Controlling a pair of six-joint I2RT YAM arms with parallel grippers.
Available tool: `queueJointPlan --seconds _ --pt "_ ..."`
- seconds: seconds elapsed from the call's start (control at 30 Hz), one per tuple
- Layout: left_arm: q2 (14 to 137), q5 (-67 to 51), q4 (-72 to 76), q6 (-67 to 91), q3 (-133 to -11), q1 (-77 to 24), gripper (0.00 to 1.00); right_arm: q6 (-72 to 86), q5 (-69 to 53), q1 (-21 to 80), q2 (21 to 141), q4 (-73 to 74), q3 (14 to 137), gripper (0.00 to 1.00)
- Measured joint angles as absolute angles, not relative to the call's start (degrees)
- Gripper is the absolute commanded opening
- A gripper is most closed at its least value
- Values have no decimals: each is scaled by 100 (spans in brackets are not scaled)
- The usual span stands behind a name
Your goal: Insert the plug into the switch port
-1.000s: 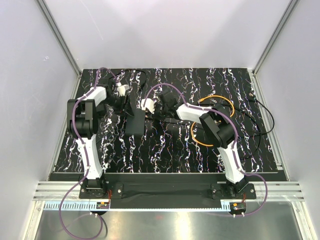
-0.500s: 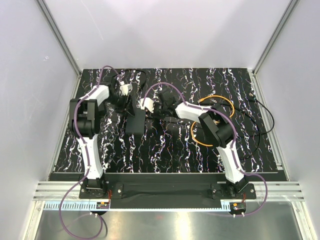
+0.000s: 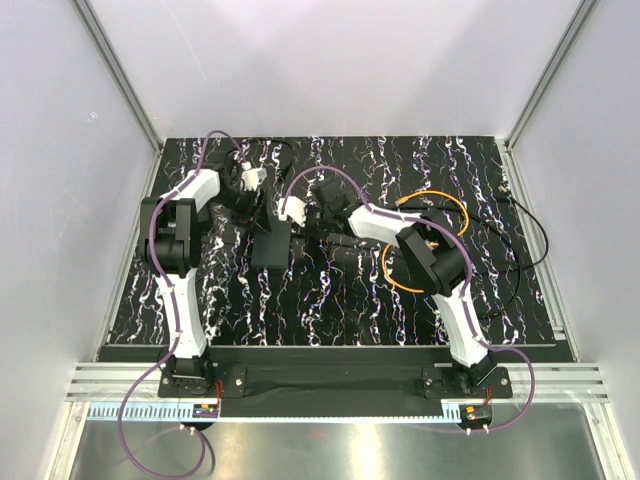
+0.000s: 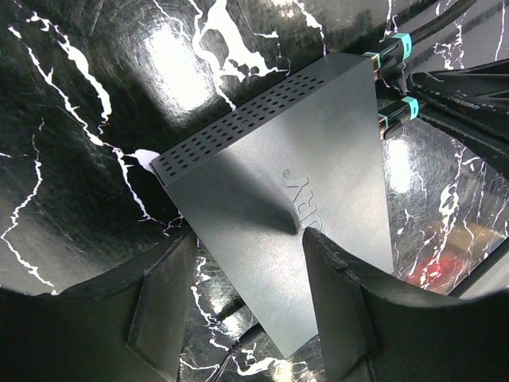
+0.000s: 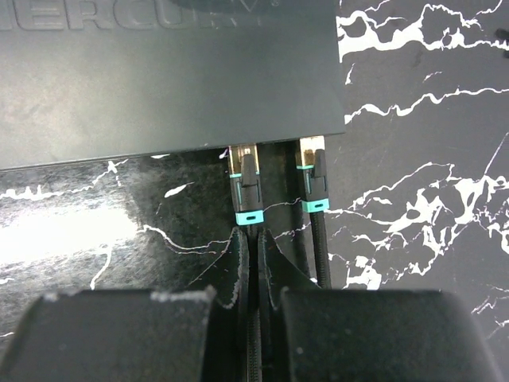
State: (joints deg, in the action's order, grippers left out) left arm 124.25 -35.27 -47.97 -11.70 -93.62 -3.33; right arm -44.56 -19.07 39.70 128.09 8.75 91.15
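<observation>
Up close from the right wrist, the right hand point(image 5: 253, 239) is clenched on the plug point(image 5: 244, 187), its two fingers pinched together on the thin lead just behind the plug's teal band. The lead looks dark in this view. The plug's metal front end meets the narrow edge of the flat matte-black box point(image 4: 278, 167) at the switch port point(image 5: 242, 149); how deep it sits in the socket cannot be told. Just beside it, a second connector point(image 5: 312, 179) with the same teal band enters the neighbouring socket in that edge, and its dark braided lead runs back alongside the fingers.

Raised lettering on the box lid is partly readable: "ERCU" along the top of the right wrist view, and letters ending "RY" with a small ® mark in the left wrist view. A band of small perforations point(image 4: 238, 119) runs along one short side of the box.

The left hand point(image 4: 250, 247) is released, fingers spread wide above the box end opposite the sockets; whether they touch it cannot be told.

From above, the box lies flat on the black, white-veined bench point(image 3: 350, 290) between the two hands, and the orange cable point(image 3: 462, 212) loops on the bench around the right arm
</observation>
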Motion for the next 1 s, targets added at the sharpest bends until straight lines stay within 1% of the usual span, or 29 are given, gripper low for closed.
queueJointPlan --seconds 0.03,0.1,0.17,0.2,0.33,0.4,0.47,0.53,0.6,0.63,0.7,0.87,0.93,1.0 --pt "12422 -3529 -4799 -1168 -9362 -333 61 -4484 -1859 3988 12772 810 9048 1" --pt "12414 -3535 -4797 -1153 -9365 -333 61 -4523 -1763 4021 12691 666 8871 14" --pt "12401 -3551 -4801 -1151 -9365 -331 62 -4530 -1667 4071 12617 578 8729 23" --pt "12401 -3581 -4803 -1157 -9369 -331 62 -4532 -1653 4101 12608 567 8713 32" --pt "12401 -3583 -4921 -1162 -9402 -283 62 -4528 -1590 4171 12562 578 8696 42" --pt "12401 -3605 -4995 -1166 -9406 -252 62 -4528 -1592 4180 12547 576 8687 43" --pt "12401 -3638 -5039 -1173 -9406 -233 63 -4532 -1599 4178 12529 600 8680 46" --pt "12392 -3684 -5098 -1175 -9406 -217 63 -4521 -1621 4165 12497 650 8672 56" --pt "12355 -3728 -5137 -1173 -9406 -207 63 -4517 -1662 4145 12427 760 8648 62" --pt "12320 -3739 -5146 -1162 -9406 -200 64 -4517 -1688 4125 12366 849 8641 68" --pt "12204 -3771 -5107 -1087 -9376 -185 64 -4491 -1732 4062 12197 1031 8613 75" --pt "11592 -3894 -4731 -672 -8962 -110 66 -4241 -1800 3785 11448 1538 8611 77" --pt "11297 -3938 -4525 -482 -8792 -80 66 -4086 -1828 3660 11069 1739 8611 75" --pt "11008 -3997 -4324 -353 -8667 -54 66 -3876 -1863 3489 10575 2080 8606 71"
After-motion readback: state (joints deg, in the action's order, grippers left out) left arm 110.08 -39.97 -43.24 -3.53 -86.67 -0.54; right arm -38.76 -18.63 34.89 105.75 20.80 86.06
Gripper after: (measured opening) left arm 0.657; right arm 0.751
